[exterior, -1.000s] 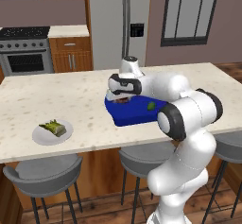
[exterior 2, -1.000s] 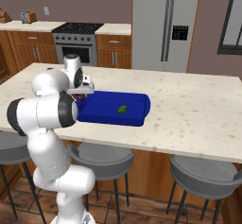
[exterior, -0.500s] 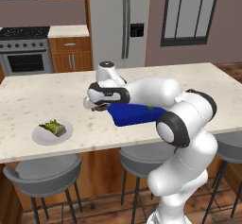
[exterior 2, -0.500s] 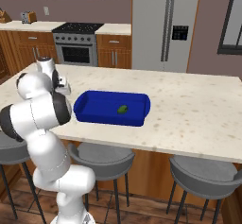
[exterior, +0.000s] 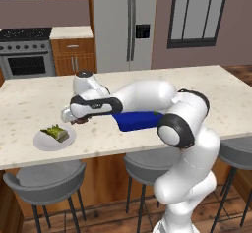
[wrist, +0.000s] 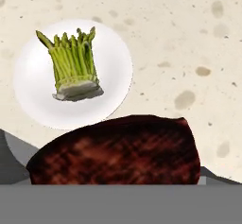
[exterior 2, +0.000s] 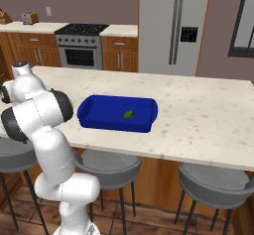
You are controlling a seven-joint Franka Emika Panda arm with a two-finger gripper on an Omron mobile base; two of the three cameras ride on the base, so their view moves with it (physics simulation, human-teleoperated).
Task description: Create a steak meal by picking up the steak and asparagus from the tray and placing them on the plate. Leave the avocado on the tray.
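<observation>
We see our gripper (exterior: 78, 122) clamped on the steak (wrist: 118, 150), held above the counter (exterior: 29, 104) just right of the plate (exterior: 42, 141). The asparagus (exterior: 55, 132) lies on that plate. The avocado (exterior 2: 129, 114) sits in the blue tray (exterior 2: 94, 120), further right.

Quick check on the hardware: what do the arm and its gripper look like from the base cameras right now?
The arm is glossy white, built from rounded tubular links with dark grey-black rings at the joints. The hand is white with a dark band along its side, ending in the gripper with small dark fingers. No cables can be made out.
</observation>
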